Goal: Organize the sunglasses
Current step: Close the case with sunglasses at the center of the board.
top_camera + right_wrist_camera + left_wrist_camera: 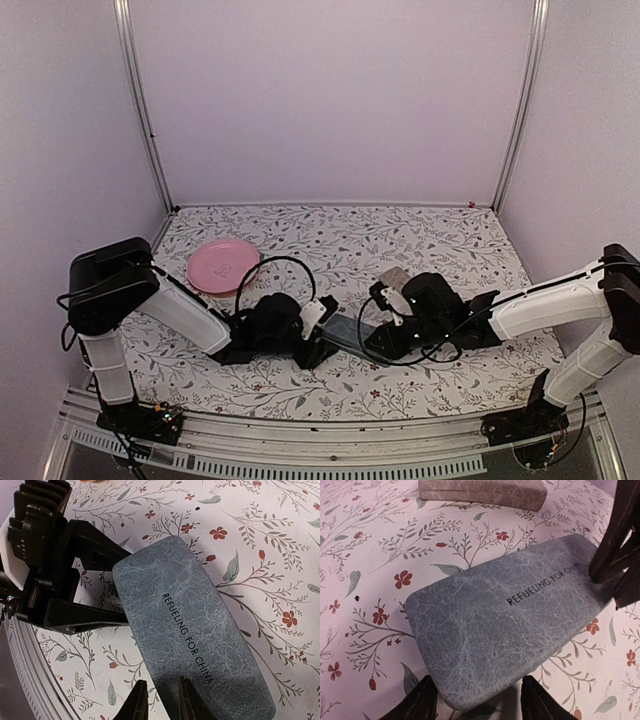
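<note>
A blue-grey case (345, 332) lay on the floral counter (450, 240) between the left tool (318, 348) and right tool (378, 340). A pink plate (222, 266) sat far left.

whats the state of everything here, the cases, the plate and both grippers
blue-grey case, closed, lying flat between the two grippers
grey-brown case, closed, lying flat, apart from the other case
pink plate, right way up, looks empty
left gripper, jaws wide on either side of one end of the blue-grey case, grip unclear
right gripper, jaws narrow at that case's other end, grip unclear
</note>
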Available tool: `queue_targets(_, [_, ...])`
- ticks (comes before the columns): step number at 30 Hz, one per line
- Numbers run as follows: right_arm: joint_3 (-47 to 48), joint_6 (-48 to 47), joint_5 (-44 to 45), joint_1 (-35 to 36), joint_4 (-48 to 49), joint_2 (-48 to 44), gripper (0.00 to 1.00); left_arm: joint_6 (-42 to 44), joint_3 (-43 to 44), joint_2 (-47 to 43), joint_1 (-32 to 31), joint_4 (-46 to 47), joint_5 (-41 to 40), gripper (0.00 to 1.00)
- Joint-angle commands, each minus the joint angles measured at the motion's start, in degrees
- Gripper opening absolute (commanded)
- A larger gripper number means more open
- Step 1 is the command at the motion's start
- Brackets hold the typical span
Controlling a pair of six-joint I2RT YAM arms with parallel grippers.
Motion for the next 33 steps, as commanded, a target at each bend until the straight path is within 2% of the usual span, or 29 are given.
queue_targets(1, [-0.63, 1.30, 1.41, 0.66, -1.79, 0.59, 0.25, -1.90, -2.22, 1.87, -0.60, -4.43, 1.96, 0.58])
queue_targets(4, [-0.39, 0.88, 2.30, 0.69, -2.59, -1.63, 0.28, -1.99, -2.87, 1.03, -0.58, -5.36, 1.81, 0.59])
queue_targets(6, [-0.22, 0.38, 3.47, 0.73, -3.90, -3.70, 0.34, -2.04, -3.63, 0.14, -0.57, -5.91, 1.69, 0.60])
queue_targets(14, [1.26, -5.95, 7.71, 0.71, -11.80, -7.63, 0.75, -2.94, -6.69, -4.21, -0.66, -8.59, 1.13, 0.71])
queue_targets(20, [4.32, -11.18, 6.72, 0.78, -15.36, -2.84, 0.94, -3.35, -7.31, -5.92, -0.71, -9.47, 1.18, 0.74])
queue_targets(26, [8.71, -15.67, 6.99, 0.78, -16.39, 3.84, 0.97, -4.45, -7.30, -6.14, -0.66, -9.03, 2.73, 0.74])
queue_targets(33, [13.49, -19.50, 7.29, 0.81, -18.38, 10.62, 0.89, -4.68, -7.56, -6.71, -0.71, -9.00, 3.14, 0.74])
